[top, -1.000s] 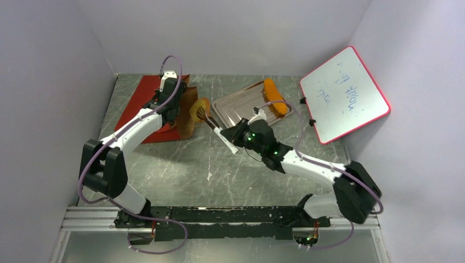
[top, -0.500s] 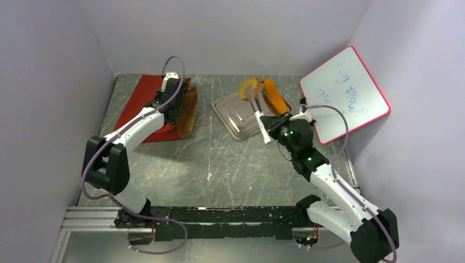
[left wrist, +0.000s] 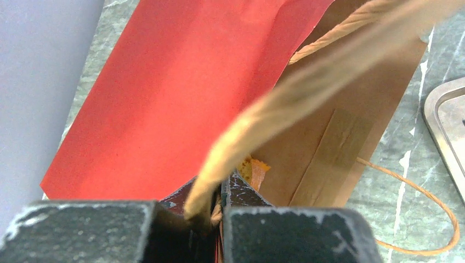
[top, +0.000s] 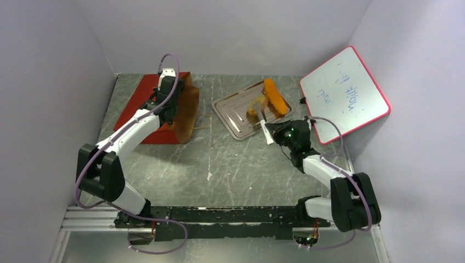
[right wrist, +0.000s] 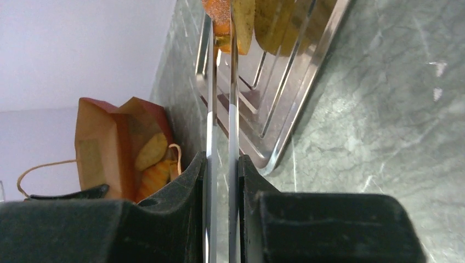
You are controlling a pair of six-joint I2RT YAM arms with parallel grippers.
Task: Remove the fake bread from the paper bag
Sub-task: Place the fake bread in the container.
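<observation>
**Step in hand:** setting down a piece already removed. The right jaws are pressed together on a pair of tongs [right wrist: 233, 131]. The tong tips, straight ahead of those jaws, pinch a brown-speckled slice [right wrist: 241, 22] of the fake bread low over the metal tray [right wrist: 290, 126]. Whether the slice touches the tray floor cannot be told. A long loaf [top: 274, 96] lies on the tray just beyond the slice.

**Bag:** the left jaws are clamped on what appears to be the twisted handle of the paper bag [left wrist: 181, 93], keeping its mouth lifted. The bag lies on its side on the surface [top: 219, 164]. Directly ahead of the left jaws, against the brown lining, an orange piece [left wrist: 253, 169] shows. The right wrist view shows at least two pieces [right wrist: 152, 152] in the mouth, well to the left of the right jaws.

**Assessment:** partly done, with bread left inside. The next move calls for easing the tongs to release the slice, then crossing to the bag mouth.
</observation>
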